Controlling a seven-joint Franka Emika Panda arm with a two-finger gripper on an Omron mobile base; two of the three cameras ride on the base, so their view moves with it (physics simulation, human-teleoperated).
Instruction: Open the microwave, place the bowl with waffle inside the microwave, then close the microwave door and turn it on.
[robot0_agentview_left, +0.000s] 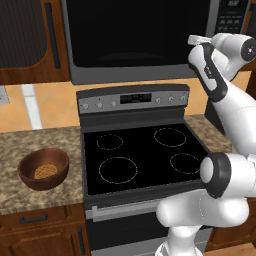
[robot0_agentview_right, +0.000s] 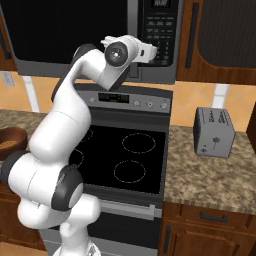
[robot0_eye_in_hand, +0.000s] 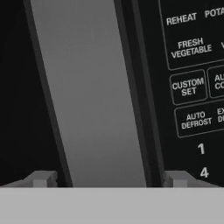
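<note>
The microwave (robot0_agentview_left: 140, 40) hangs above the stove with its door (robot0_agentview_left: 135, 30) shut. My gripper (robot0_agentview_left: 196, 41) is raised to the door's right edge, beside the keypad (robot0_agentview_right: 161, 25). In the hand view the long grey handle bar (robot0_eye_in_hand: 87, 96) runs up between my two fingertips (robot0_eye_in_hand: 41, 179), with a dark gap on each side. The gripper (robot0_eye_in_hand: 108, 179) is open and straddles the handle without clamping it. The dark reddish-brown bowl (robot0_agentview_left: 44, 168) with the golden waffle (robot0_agentview_left: 45, 171) rests on the left counter, far below and left of the gripper. The bowl's edge (robot0_agentview_right: 10, 141) shows behind my arm.
A black-topped stove (robot0_agentview_left: 145, 155) with a control panel sits directly under the microwave. A small grey toaster (robot0_agentview_right: 214, 132) stands on the granite counter to the right. Wooden cabinets flank the microwave on both sides.
</note>
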